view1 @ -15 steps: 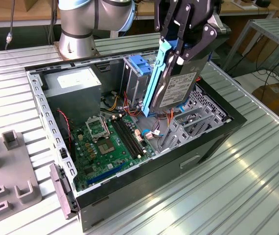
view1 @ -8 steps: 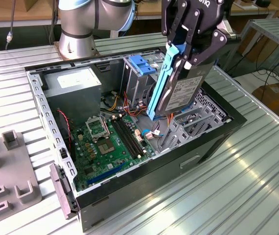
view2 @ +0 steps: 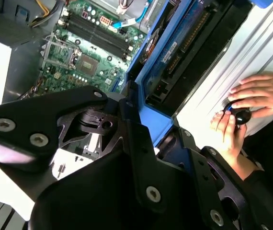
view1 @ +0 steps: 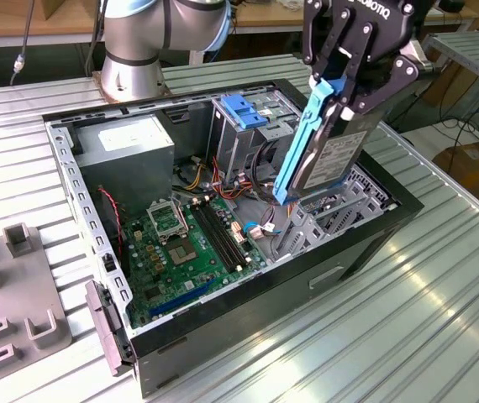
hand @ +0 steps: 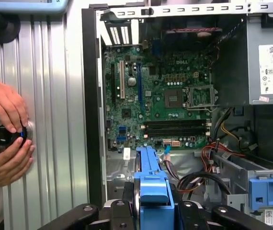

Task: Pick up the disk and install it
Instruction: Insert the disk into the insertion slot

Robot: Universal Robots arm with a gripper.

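One end effector (view1: 340, 88), black and two-fingered, hangs over the open computer case (view1: 248, 323) in the exterior view, clamped on the upper end of the disk (view1: 334, 159). The disk is off the counter (view1: 391, 336) and in the air, held on edge and tilted. Its labelled silver face is turned toward the exterior view's right, and its blue frame (view1: 300, 143) runs down the side toward the exterior view's left. The disk's lower end dips inside the case's rim, above the cables and the metal bay at the case's end on the exterior view's right; whether it touches anything there I cannot tell. Just beside it, toward the exterior view's left, a blue latch piece (view1: 244, 109) sits atop a metal cage (view1: 238, 143). The green motherboard (view1: 193, 243) lies flat on the case floor, and a grey power supply (view1: 126, 151) with a white sticker fills the corner nearest the arm's base (view1: 134, 46). A grey fixture (view1: 17, 323) rests on the counter at the exterior view's left, well apart from the case. In the first wrist view a person's two hands (hand: 5, 103) rest on the ribbed counter beside the case, both touching a small black knob (hand: 6, 135).
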